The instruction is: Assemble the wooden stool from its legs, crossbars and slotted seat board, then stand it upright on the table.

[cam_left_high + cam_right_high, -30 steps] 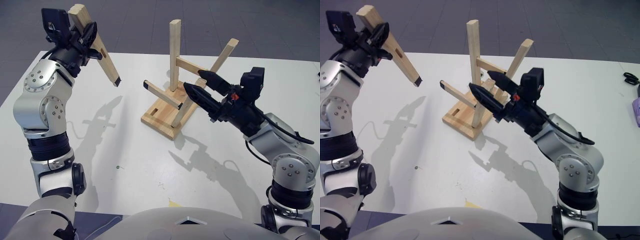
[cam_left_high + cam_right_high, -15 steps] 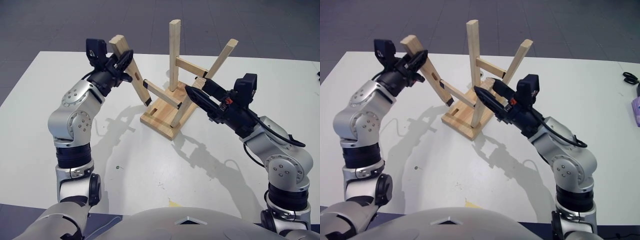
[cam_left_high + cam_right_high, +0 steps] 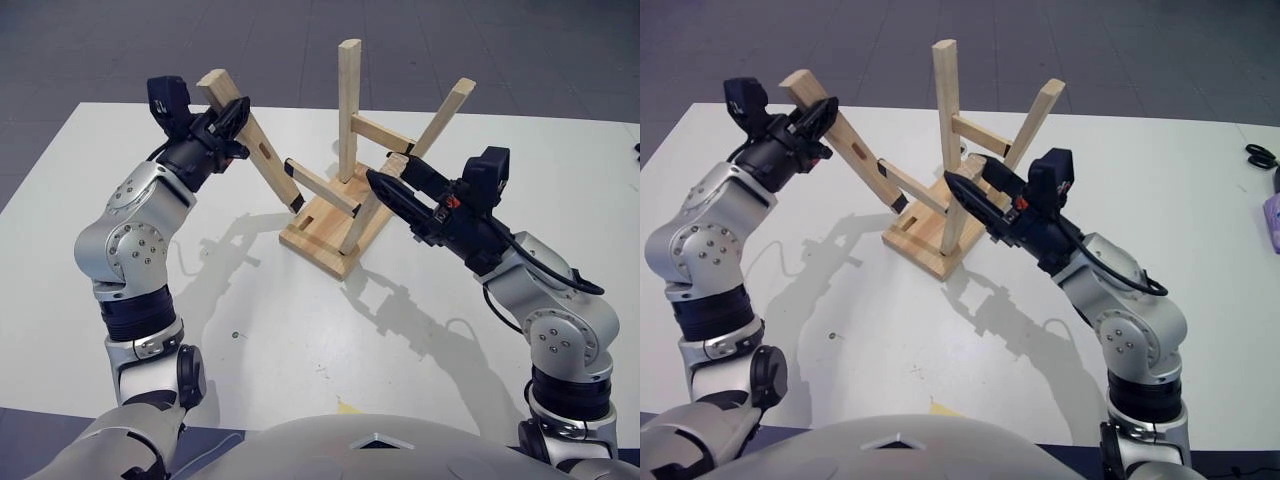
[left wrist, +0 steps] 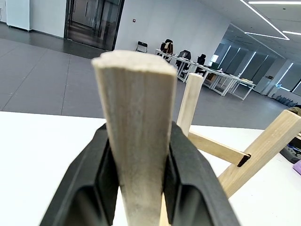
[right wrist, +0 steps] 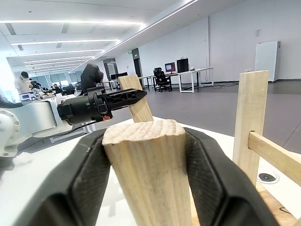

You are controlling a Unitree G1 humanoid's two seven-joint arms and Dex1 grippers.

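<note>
White bench (image 3: 300, 340) carries the half-built stool, roughly mid-bench. Seat board (image 3: 312, 243) lies flat on it, legs pointing up, so the stool is upside down for now. Upright leg (image 3: 348, 110) and slanted leg (image 3: 445, 115) stand in the board, joined by a crossbar (image 3: 380, 132). A third leg (image 5: 146, 179) also rises from the board and my right tool (image 3: 392, 178) is clamped on it near its top end. My left tool (image 3: 235, 115) is clamped on the loose leg (image 3: 262, 155), held tilted in the air above the bench, its lower part right at the dark-tipped end of the free crossbar (image 3: 322, 188) that sticks out from the stool. They look touching; can't tell if the tip sits in the leg's slot. My read: about three quarters done. Left to do: seat this fourth leg on the crossbar and in the board, check joints, then flip the stool onto its legs
</note>
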